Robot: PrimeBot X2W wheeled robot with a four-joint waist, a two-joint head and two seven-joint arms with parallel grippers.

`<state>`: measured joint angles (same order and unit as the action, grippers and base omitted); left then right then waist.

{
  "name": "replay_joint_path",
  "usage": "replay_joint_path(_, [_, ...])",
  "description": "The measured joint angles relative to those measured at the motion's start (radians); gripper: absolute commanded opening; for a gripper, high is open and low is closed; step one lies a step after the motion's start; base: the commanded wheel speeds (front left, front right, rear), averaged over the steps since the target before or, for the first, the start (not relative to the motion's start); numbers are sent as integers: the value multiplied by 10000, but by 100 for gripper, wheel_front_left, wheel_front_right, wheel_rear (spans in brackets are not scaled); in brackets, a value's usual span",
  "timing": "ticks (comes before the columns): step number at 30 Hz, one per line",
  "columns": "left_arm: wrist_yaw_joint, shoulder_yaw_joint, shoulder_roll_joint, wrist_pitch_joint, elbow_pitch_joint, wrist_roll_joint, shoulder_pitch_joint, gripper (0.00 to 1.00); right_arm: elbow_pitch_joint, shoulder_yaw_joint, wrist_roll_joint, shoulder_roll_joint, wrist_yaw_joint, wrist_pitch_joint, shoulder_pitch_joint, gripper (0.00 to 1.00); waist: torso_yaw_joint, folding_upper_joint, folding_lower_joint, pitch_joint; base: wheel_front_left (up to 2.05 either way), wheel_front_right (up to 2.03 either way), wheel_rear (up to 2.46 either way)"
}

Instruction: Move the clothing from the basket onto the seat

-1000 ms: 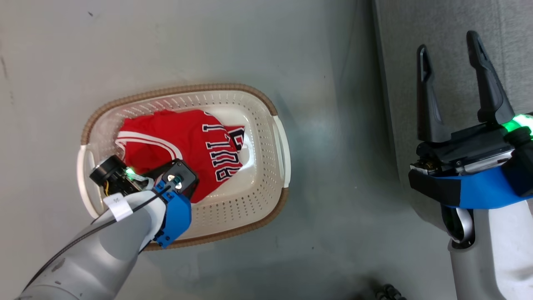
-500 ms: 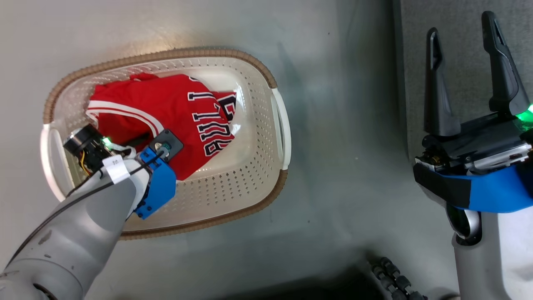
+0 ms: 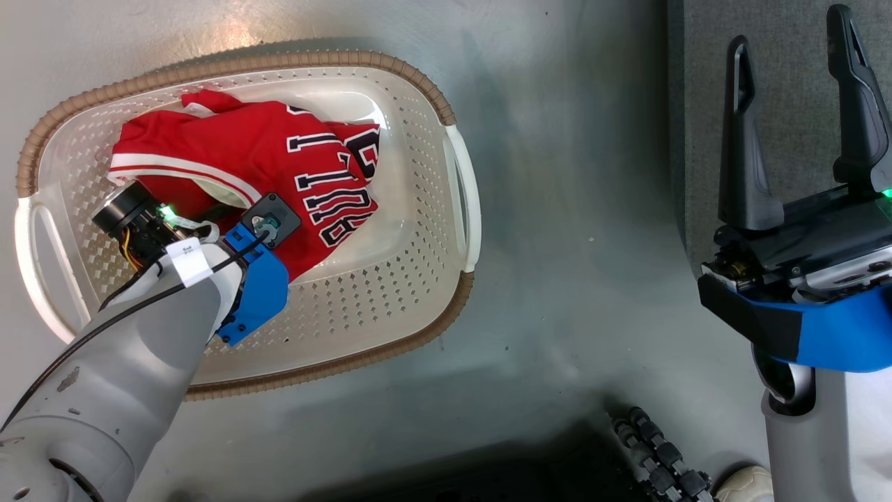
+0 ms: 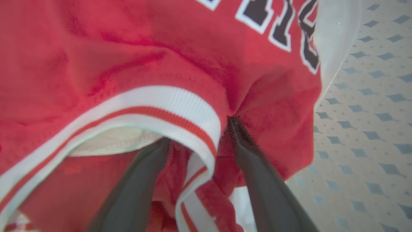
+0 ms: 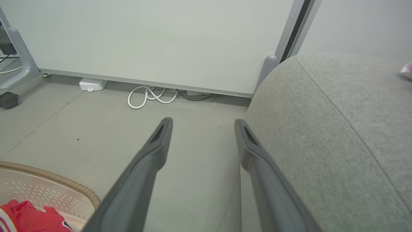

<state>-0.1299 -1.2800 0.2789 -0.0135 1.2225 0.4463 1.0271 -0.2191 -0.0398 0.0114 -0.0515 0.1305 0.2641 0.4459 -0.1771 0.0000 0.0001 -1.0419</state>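
The red clothing (image 3: 279, 160) with white striped trim and dark lettering lies bunched in the cream basket (image 3: 313, 58) on the floor. My left arm reaches down into the basket, its wrist over the cloth. In the left wrist view my left gripper (image 4: 198, 129) is open with a fold of the white trim between its fingers, one fingertip (image 4: 233, 124) pressed into the red fabric (image 4: 161, 48). My right gripper (image 3: 789, 28) hangs open and holds nothing at the edge of the grey seat (image 3: 704, 104), whose rounded end (image 5: 322, 129) sits beside it (image 5: 202, 120).
Grey floor lies between basket and seat. A dark ribbed cable (image 3: 662, 453) lies at the bottom edge. In the right wrist view a white wall panel, a coiled white cable (image 5: 148, 95), a small white box (image 5: 91, 84) and a caster (image 5: 8, 100) stand beyond.
The head camera has moved, so the basket now sits further left and higher in the picture. My left gripper stays down in the clothing, which is bunched slightly more.
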Motion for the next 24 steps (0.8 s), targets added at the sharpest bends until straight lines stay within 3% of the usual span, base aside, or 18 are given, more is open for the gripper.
replay_joint_path(1, [0, 0, 4, 8, 4, -63, 0, 34, -17, -6, 0, 0, 0, -2, 3, 100, -12, 0, 0, -15, 0, 0, 0])
replay_joint_path(2, [0, 0, 10, -13, -10, -151, 0, 9, -27, -13, -2, 0, 2, -2, 5, 100, -25, 0, 0, -25, 0, 0, 0])
replay_joint_path(3, [0, 0, 21, -61, -19, -213, 0, 0, -27, -17, -2, 0, 0, -2, 7, 100, -34, 0, 0, -24, 0, 0, 0])
replay_joint_path(12, [0, 0, -63, -399, -219, 138, -238, 0, 88, -59, -65, 2, 2, -2, 19, 100, -21, 0, 0, 325, 0, 0, 0])
replay_joint_path(24, [0, -4, -1081, -1910, -746, 1269, -814, 0, 476, 98, 328, -25, 2, 0, -32, 100, 767, 0, -1, 1643, 0, 0, 0])
